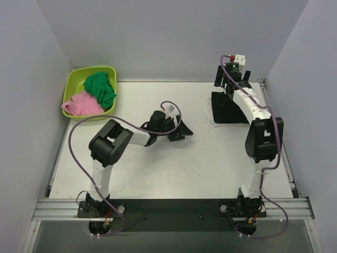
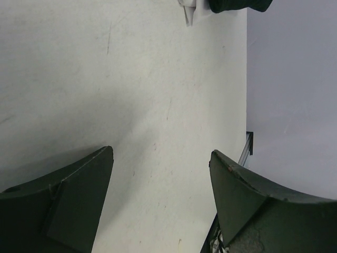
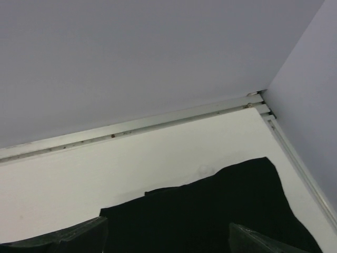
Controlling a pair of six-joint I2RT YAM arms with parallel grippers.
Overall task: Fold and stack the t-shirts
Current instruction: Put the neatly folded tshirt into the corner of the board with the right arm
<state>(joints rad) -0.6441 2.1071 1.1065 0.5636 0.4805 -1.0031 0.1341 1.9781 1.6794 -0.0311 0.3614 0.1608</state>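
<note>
Enclosure: pale grey walls [image 1: 174, 37] on three sides; white tabletop [image 1: 184, 168] (faintly scuffed); aluminium rail [image 1: 55, 209] along near edge.

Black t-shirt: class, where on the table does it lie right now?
In the top view, the black t-shirt lies at the table's far right, under the right arm, opposite the lime-green tub at far left.

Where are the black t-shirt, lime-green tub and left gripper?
black t-shirt [image 3: 210, 216], right wrist view, middle of cloth.
lime-green tub [image 1: 72, 87], top view, left wall.
left gripper [image 2: 160, 153], left wrist view, between fingertips.
</note>
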